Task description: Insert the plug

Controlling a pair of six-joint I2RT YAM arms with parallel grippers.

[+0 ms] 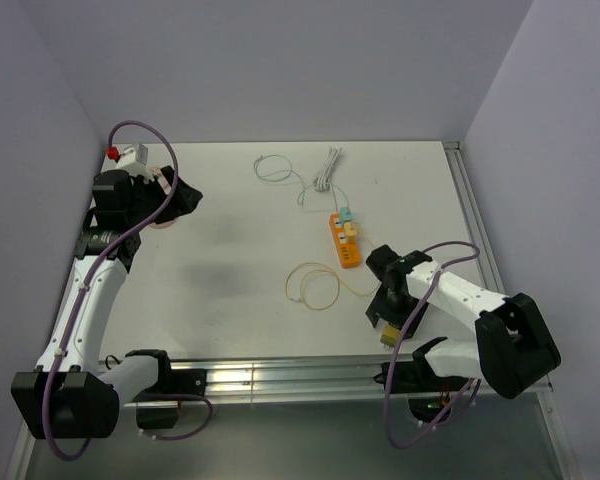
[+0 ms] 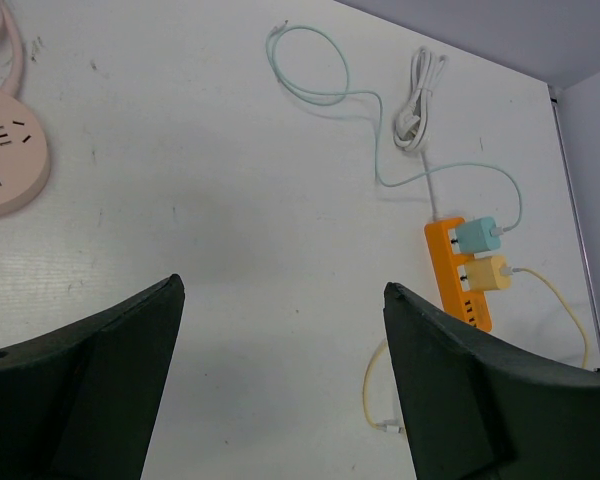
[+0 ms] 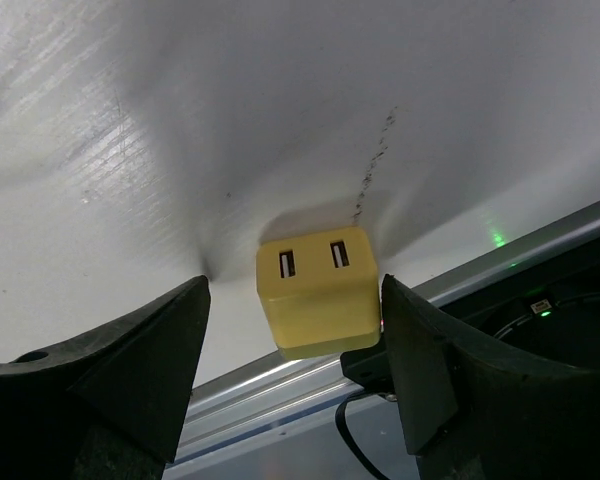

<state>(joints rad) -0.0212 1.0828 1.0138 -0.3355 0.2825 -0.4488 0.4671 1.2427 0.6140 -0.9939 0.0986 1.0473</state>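
1. Yellow plug cube [image 3: 318,292]: two USB slots showing, on the desk [image 1: 230,260] at 5 o'clock, by the near edge.
2. Right hand [image 3: 295,300]: released, one finger on either side of the cube, with a gap on one side.
3. Orange power strip [image 1: 345,240]: at 2 o'clock, carrying a teal adapter [image 2: 475,235] and a yellow adapter [image 2: 488,272].
4. Left hand [image 2: 283,290]: released, grasping nothing, at 10 o'clock.
5. Pink round socket [image 2: 5,150]: near the left hand.

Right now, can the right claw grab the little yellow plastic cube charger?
Probably yes. The yellow plastic cube charger sits between the open fingers of the right claw, with nothing blocking it.
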